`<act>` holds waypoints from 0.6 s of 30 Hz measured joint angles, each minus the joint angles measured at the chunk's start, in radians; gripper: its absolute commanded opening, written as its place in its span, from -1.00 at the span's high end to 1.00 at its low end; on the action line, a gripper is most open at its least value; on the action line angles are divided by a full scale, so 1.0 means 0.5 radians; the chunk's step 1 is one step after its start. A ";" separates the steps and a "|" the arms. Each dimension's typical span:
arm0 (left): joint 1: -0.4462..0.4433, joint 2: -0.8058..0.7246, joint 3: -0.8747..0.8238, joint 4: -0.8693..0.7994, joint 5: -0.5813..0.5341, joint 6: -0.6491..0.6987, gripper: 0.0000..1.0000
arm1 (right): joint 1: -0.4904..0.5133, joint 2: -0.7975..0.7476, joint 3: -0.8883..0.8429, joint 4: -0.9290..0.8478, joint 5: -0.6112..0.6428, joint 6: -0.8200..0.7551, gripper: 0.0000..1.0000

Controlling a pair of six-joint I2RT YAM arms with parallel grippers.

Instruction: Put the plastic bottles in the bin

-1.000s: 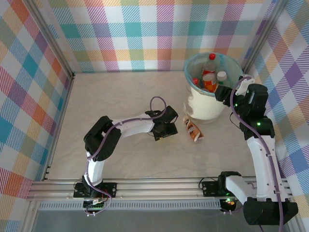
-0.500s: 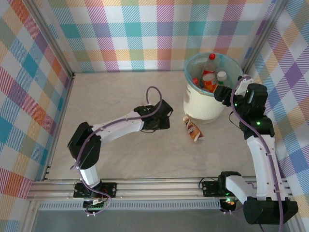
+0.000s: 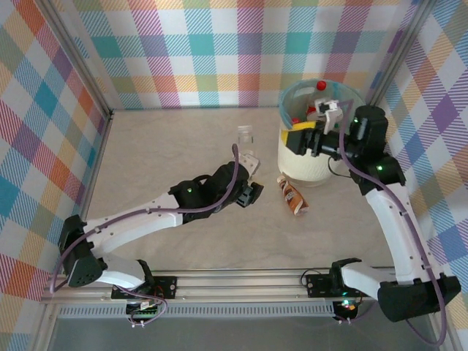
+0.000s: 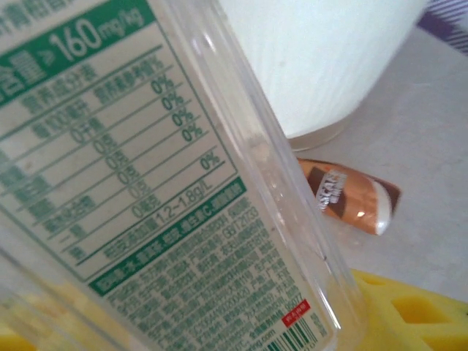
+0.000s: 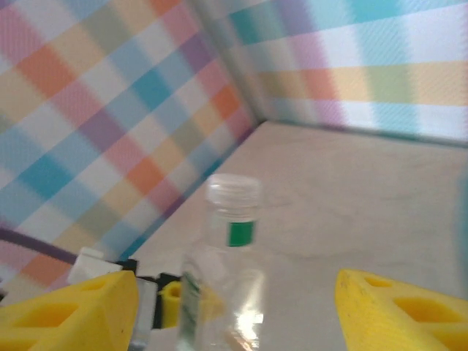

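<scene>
- Two plastic bottles are outside the bin [image 3: 292,157]: a clear bottle [image 3: 247,150] held upright over the middle of the table [image 3: 161,146], and a brown-labelled bottle [image 3: 292,196] lying on the table just beside the bin's near side
- On the clear bottle's label [image 4: 124,146], white with green print, "160mg/kg", a column of "0%" figures and "1.2~1.8g/L" can be read; the rest is small print above a barcode [image 4: 303,333]
- From the right wrist its pale cap [image 5: 234,189] shows, with a green band under it
- White writing on the brown label is too small to read
- Left gripper [image 3: 247,190] is clamped on the clear bottle's lower part
- Right gripper [image 5: 238,292] is spread wide with nothing between its yellow pads [image 5: 387,314], over the near left rim of the bin, which stands in the table's far right corner
- One red cap [image 3: 319,85] shows inside the bin at its far rim, another near the right gripper
- Against half a second ago, the left arm has lifted its gripper well up from the table, and the right gripper has swung from the bin's right side across its top, covering the orange-labelled bottle seen there; the brown-labelled bottle lies where it did
</scene>
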 measured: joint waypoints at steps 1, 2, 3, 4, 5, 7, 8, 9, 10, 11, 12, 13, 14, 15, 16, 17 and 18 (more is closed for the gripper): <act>-0.012 -0.024 -0.005 0.017 0.022 0.053 -0.24 | 0.041 0.036 0.045 -0.021 -0.036 -0.021 -0.43; -0.024 -0.050 -0.016 0.042 0.052 0.105 -0.24 | 0.081 0.072 0.093 -0.043 -0.066 -0.035 -0.43; -0.037 -0.074 -0.024 0.058 0.078 0.149 -0.24 | 0.111 0.108 0.142 -0.063 -0.092 -0.050 -0.44; -0.046 -0.092 -0.029 0.066 0.104 0.177 -0.25 | 0.127 0.134 0.173 -0.072 -0.108 -0.062 -0.43; -0.053 -0.112 -0.037 0.081 0.128 0.211 -0.25 | 0.140 0.159 0.201 -0.086 -0.127 -0.066 -0.44; -0.066 -0.137 -0.040 0.092 0.165 0.259 -0.25 | 0.163 0.205 0.242 -0.120 -0.163 -0.077 -0.43; -0.072 -0.146 -0.040 0.095 0.177 0.279 -0.25 | 0.178 0.233 0.263 -0.137 -0.182 -0.080 -0.43; -0.075 -0.153 -0.040 0.095 0.188 0.299 -0.25 | 0.188 0.258 0.279 -0.153 -0.195 -0.081 -0.43; -0.079 -0.157 -0.040 0.095 0.201 0.313 -0.25 | 0.201 0.278 0.289 -0.165 -0.203 -0.084 -0.43; -0.082 -0.158 -0.040 0.095 0.208 0.323 -0.25 | 0.216 0.298 0.292 -0.176 -0.210 -0.089 -0.43; -0.085 -0.159 -0.040 0.094 0.216 0.330 -0.25 | 0.229 0.314 0.292 -0.192 -0.211 -0.095 -0.43; -0.086 -0.161 -0.041 0.091 0.218 0.331 -0.24 | 0.235 0.326 0.292 -0.201 -0.211 -0.098 -0.43; -0.086 -0.162 -0.042 0.092 0.222 0.343 -0.24 | 0.239 0.336 0.294 -0.213 -0.217 -0.103 -0.43; -0.087 -0.163 -0.043 0.095 0.227 0.356 -0.24 | 0.242 0.347 0.296 -0.227 -0.224 -0.108 -0.43; -0.089 -0.166 -0.043 0.094 0.239 0.365 -0.24 | 0.246 0.355 0.301 -0.240 -0.226 -0.111 -0.42; -0.095 -0.169 -0.043 0.095 0.252 0.374 -0.24 | 0.253 0.368 0.314 -0.252 -0.226 -0.114 -0.41; -0.101 -0.172 -0.043 0.095 0.263 0.381 -0.24 | 0.263 0.377 0.323 -0.258 -0.226 -0.117 -0.40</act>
